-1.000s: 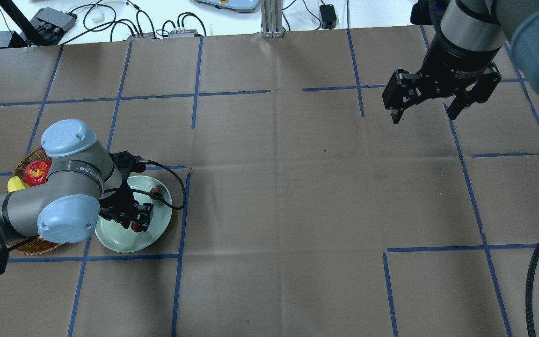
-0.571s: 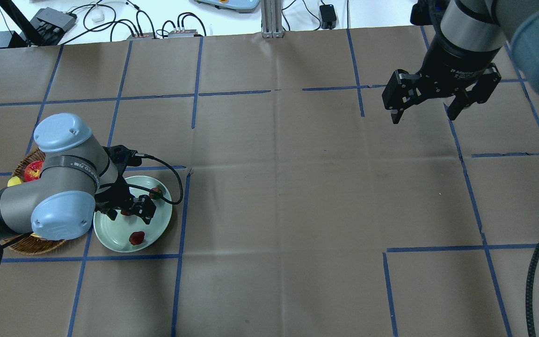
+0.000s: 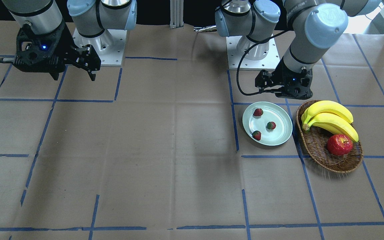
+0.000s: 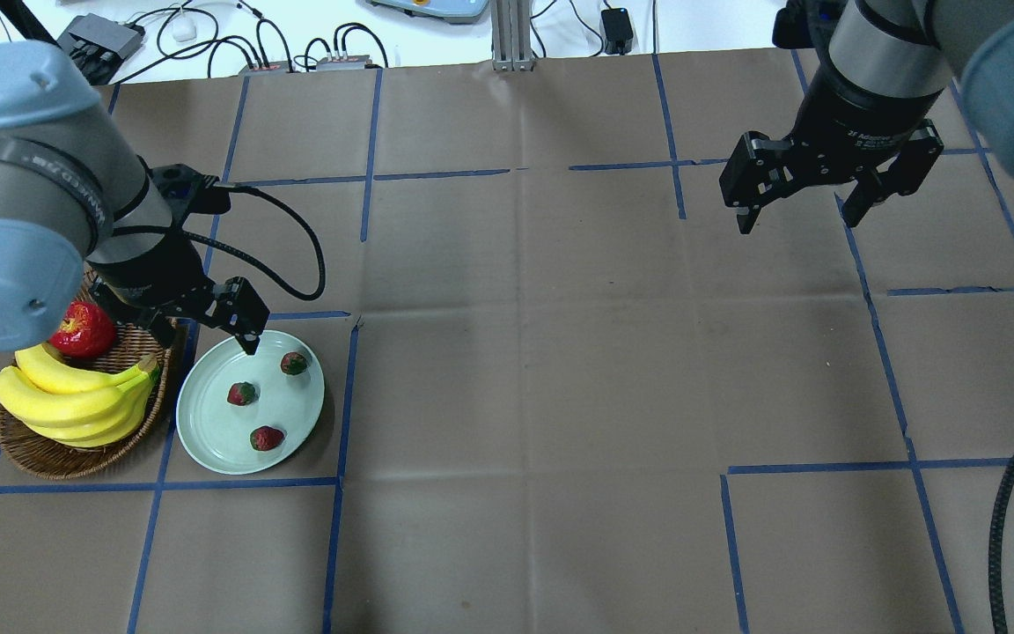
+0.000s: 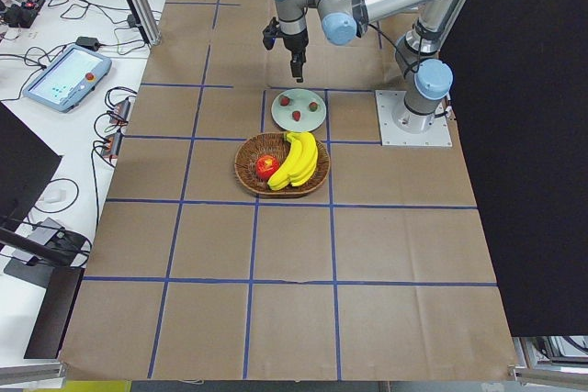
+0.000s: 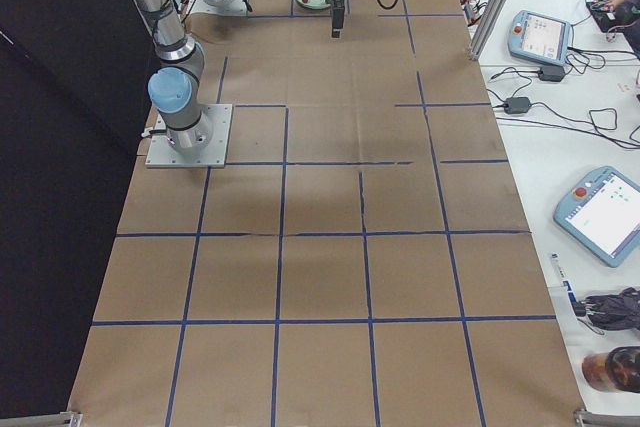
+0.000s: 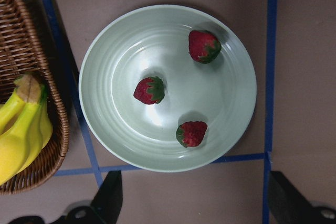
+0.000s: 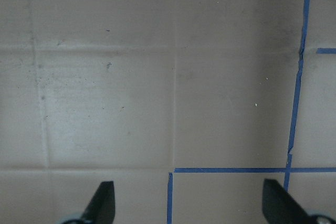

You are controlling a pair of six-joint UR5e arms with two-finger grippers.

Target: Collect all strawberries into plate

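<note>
Three strawberries (image 4: 241,394) lie apart on the plate (image 4: 208,431) near the tabletop's left edge; the left gripper (image 4: 205,335) hangs spread and empty over its rim; the right gripper (image 4: 797,220) is spread and empty toward the far right corner.

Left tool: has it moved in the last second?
Yes. In the overhead view the left tool has pulled back from over the middle of the plate to its far rim, toward the basket, open and empty.
</note>
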